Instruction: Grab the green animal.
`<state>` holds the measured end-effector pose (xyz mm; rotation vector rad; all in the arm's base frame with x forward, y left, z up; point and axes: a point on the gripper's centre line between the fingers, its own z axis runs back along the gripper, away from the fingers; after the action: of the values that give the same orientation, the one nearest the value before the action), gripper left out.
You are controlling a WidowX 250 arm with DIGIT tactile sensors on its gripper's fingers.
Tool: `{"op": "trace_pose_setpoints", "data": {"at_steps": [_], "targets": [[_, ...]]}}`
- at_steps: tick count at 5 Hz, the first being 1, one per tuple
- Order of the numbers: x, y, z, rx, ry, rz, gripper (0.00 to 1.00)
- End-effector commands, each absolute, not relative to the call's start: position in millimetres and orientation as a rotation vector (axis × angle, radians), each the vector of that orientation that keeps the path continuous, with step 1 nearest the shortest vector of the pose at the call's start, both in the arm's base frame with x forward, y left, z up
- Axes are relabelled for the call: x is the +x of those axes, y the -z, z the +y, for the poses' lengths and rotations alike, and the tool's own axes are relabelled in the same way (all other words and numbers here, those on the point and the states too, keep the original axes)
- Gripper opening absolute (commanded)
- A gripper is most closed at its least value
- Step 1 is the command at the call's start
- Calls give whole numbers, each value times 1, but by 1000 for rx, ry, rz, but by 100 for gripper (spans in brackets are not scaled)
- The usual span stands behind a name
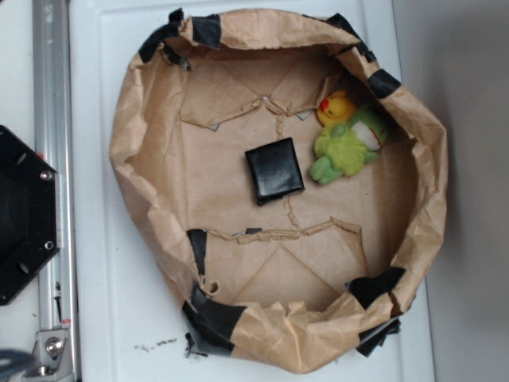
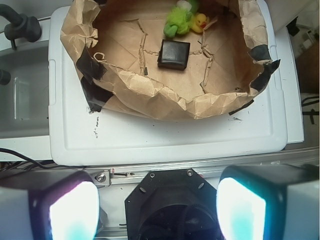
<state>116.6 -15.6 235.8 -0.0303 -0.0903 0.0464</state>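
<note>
In the wrist view the gripper fills the bottom edge, its 2 pale pads spread wide apart with nothing between them, well short of the toys. Beyond it lies the white tray, and on that a brown paper bowl with crumpled walls patched with black tape. Inside the bowl, a flat black square pad sits near the middle. Past the pad, against the far wall, lies the green animal: fuzzy lime-green body, darker green head with a white-and-red face patch, stubby green feet. It touches a yellow rubber duck with a red beak. In the exterior view the green animal lies on a slant, feet toward the pad, head toward the bowl's rim, the duck beside its head.
</note>
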Motion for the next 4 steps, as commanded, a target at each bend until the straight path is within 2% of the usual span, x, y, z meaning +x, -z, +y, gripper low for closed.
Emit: {"op": "trace_pose_setpoints", "data": {"at_steps": [1, 2, 3, 4], "targets": [[117, -236, -16, -30, -46, -90, 100], [152, -201, -3, 98, -135, -109, 100], [195, -174, -4, 57, -249, -128, 100], [234, -150, 7, -76, -337, -225, 100]]}}
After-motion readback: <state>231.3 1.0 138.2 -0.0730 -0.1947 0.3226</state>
